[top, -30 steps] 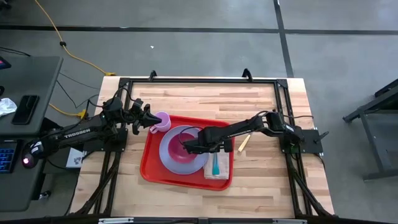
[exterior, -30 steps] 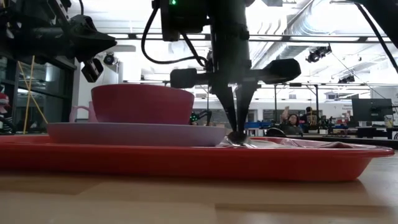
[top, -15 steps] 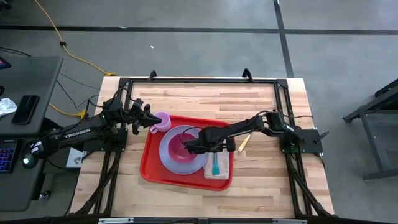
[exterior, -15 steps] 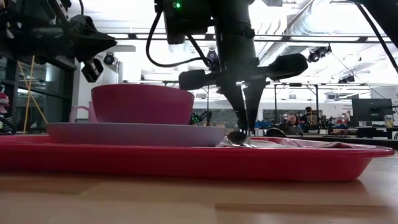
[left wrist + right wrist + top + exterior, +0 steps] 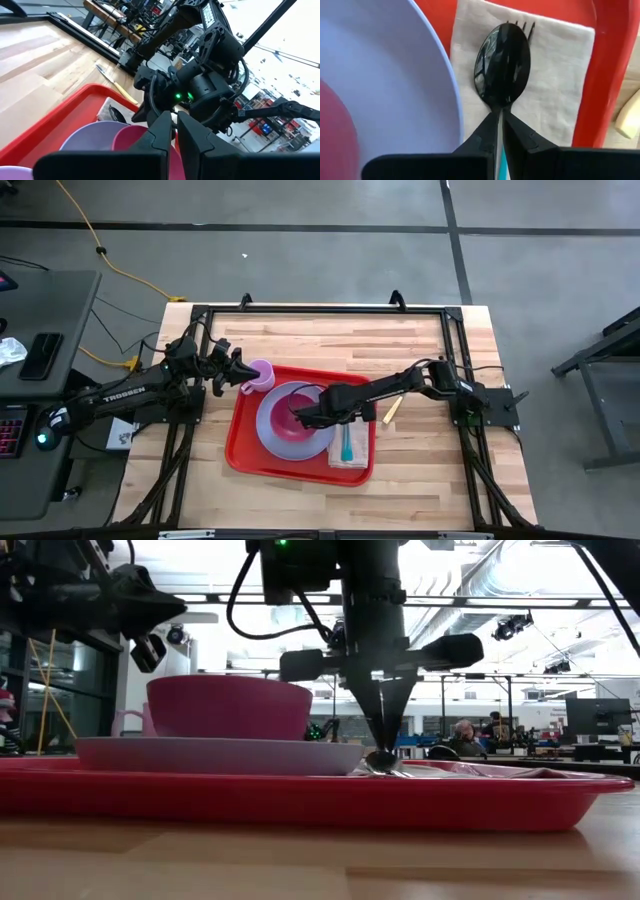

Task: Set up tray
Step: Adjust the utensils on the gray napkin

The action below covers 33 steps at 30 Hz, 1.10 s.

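Beneath spoon (image 5: 502,65), fork tines (image 5: 520,24).

My counter (image 5: 420,340) is pale wood planks inside a black frame. The red tray (image 5: 245,455) lies flat on it, left of centre toward the near edge. Just beside the tray's right rim, a pale-handled utensil (image 5: 392,410) lies on the bare wood.

The tray (image 5: 240,448) sat in the middle of the desk (image 5: 420,480). On it lay a plate (image 5: 270,432) with a bowl (image 5: 292,418) on top, and a napkin (image 5: 355,458) lay right of the plate with a spoon (image 5: 501,67) on a fork (image 5: 522,26). A cup (image 5: 259,373) stood at the tray's back left corner, and a knife (image 5: 392,410) lay on the desk just right of the tray.
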Available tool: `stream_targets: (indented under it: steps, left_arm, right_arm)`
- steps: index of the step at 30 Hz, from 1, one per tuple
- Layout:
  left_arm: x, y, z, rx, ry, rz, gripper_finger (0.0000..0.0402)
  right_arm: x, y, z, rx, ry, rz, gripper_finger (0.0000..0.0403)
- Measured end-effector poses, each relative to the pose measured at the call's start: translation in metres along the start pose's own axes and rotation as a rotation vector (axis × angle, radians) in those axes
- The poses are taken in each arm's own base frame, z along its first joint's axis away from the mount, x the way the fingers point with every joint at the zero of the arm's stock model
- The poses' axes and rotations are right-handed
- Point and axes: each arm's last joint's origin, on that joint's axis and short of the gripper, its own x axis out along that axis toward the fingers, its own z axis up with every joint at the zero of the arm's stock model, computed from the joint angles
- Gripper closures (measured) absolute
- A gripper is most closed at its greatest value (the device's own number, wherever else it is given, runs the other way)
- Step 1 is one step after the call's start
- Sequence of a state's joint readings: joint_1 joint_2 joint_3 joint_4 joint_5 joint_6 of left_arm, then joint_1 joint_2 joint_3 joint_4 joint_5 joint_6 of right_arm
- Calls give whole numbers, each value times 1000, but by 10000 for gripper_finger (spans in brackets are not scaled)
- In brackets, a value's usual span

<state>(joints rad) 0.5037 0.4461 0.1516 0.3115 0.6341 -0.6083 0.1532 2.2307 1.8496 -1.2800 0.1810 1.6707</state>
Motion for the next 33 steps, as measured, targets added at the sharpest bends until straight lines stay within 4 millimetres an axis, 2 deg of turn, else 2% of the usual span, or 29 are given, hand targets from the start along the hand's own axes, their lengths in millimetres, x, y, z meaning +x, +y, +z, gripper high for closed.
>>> stream_targets:
  steps: [2, 11, 17, 22, 30, 33]
  left_arm:
    - [0, 0, 0, -3, 6, -9, 339]
    - [0, -1, -1, -26, 34, -47, 339]
    - [0, -2, -1, -28, 32, -49, 339]
    - [0, -2, 0, -25, 26, -50, 339]
    - [0, -2, 0, -27, 26, -49, 339]
    - [0, -2, 0, -27, 27, -50, 339]
  right_arm:
    - [0, 0, 0, -4, -4, -3, 395]
    - [26, -10, -3, 58, 76, -81, 396]
    - [3, -9, 4, 77, 21, 61, 396]
    - [-12, -14, 14, 75, -31, 101, 396]
    - [-6, -26, 15, 54, -47, 10, 396]
    - [-1, -33, 14, 68, -40, 32, 396]
